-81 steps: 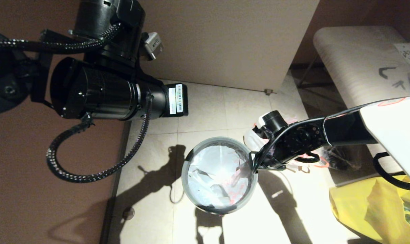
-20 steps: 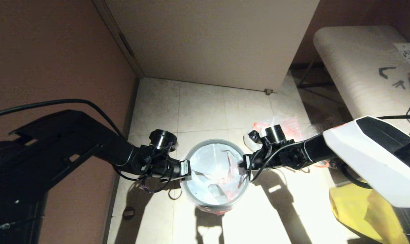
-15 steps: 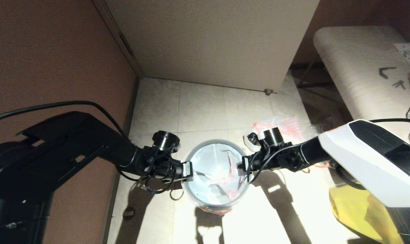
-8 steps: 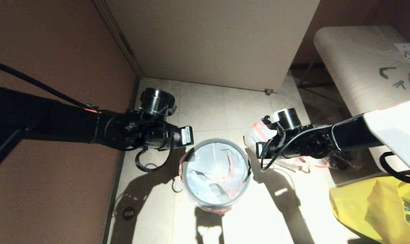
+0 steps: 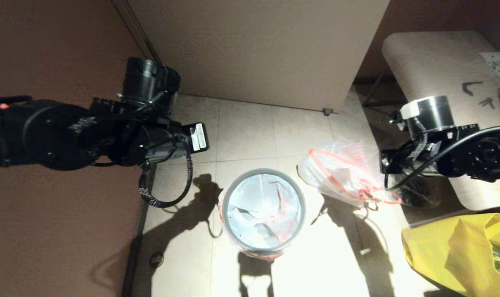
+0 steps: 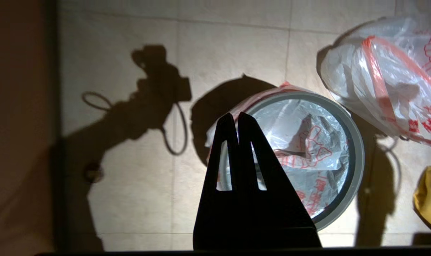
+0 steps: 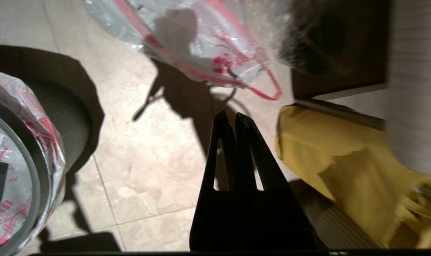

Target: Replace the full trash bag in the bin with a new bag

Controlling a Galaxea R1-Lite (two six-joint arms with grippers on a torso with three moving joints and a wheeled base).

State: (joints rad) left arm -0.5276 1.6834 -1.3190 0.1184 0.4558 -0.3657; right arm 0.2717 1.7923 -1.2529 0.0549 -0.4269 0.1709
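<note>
New liner seated, both arms hanging clear above the floor.

The thin white new bag (image 5: 263, 206) is lining the grey bin (image 5: 263, 213); the bulky full trash bag (image 5: 340, 172) is lying beside it. The left claw (image 6: 238, 117) and right claw (image 7: 229, 119) are sitting closed and empty; the folded edge may be slipping inward.

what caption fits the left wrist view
Shut left gripper above the lined bin, full trash bag on the floor beside it.

Black arms, braided cable, white barcode label, black tapered left pincer (image 6: 238, 117)
</note>
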